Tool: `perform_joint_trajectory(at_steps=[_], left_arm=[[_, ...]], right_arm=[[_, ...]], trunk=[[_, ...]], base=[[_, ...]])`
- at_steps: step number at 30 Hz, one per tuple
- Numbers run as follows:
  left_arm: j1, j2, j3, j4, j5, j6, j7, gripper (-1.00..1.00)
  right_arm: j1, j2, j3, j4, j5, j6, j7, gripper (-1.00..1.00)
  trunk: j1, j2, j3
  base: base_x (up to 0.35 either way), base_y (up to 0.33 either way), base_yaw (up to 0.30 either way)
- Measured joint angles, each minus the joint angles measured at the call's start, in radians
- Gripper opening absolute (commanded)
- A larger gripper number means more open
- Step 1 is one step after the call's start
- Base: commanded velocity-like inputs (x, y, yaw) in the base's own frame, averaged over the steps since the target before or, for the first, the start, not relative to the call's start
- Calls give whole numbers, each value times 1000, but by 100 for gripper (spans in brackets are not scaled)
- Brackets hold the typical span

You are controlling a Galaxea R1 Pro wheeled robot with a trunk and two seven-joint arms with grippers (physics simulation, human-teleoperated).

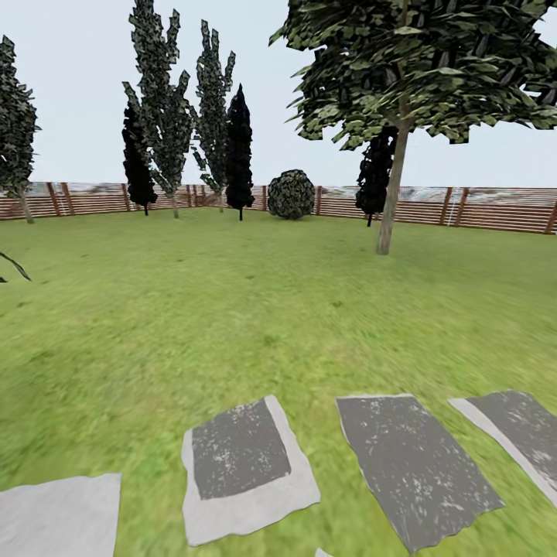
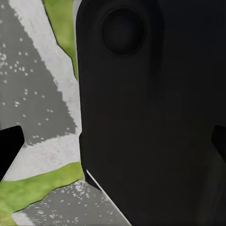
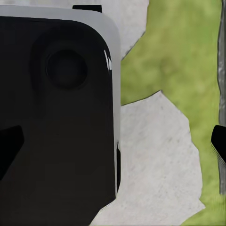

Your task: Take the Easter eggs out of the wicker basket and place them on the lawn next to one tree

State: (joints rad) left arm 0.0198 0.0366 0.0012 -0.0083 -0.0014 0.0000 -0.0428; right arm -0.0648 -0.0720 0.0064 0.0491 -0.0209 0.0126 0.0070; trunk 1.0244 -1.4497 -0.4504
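Ahead on lawn (image 1: 232, 309): tree (image 1: 391, 201), fence (image 1: 480, 207). Wrist views: slabs (image 3: 160, 155) below, both pincers spread wide.

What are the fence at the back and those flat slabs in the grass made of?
The fence looks like wood: reddish-brown horizontal slats on posts, matt. The slabs look like stone or concrete: rough grey faces with pale speckles and lighter, uneven edges. Being a simulator render, neither is certain.

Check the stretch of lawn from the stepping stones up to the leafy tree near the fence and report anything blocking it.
Nothing visible blocks it: open lawn runs from the grey stepping stones to the tree. The round bush stands off to the side.
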Motion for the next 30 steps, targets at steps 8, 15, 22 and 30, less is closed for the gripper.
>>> perform_joint_trajectory(at_steps=[8,15,22,30], left_arm=[[0,0,0,0,0,0,0,100],[0,0,0,0,0,0,0,100],[0,0,0,0,0,0,0,100],[0,0,0,0,0,0,0,100]], right_arm=[[0,0,0,0,0,0,1,100],[0,0,0,0,0,0,1,100],[0,0,0,0,0,0,1,100],[0,0,0,0,0,0,0,100]], trunk=[[0,0,0],[0,0,0],[0,0,0],[0,0,0]], base=[[340,0,0],[340,0,0],[340,0,0],[340,0,0]])
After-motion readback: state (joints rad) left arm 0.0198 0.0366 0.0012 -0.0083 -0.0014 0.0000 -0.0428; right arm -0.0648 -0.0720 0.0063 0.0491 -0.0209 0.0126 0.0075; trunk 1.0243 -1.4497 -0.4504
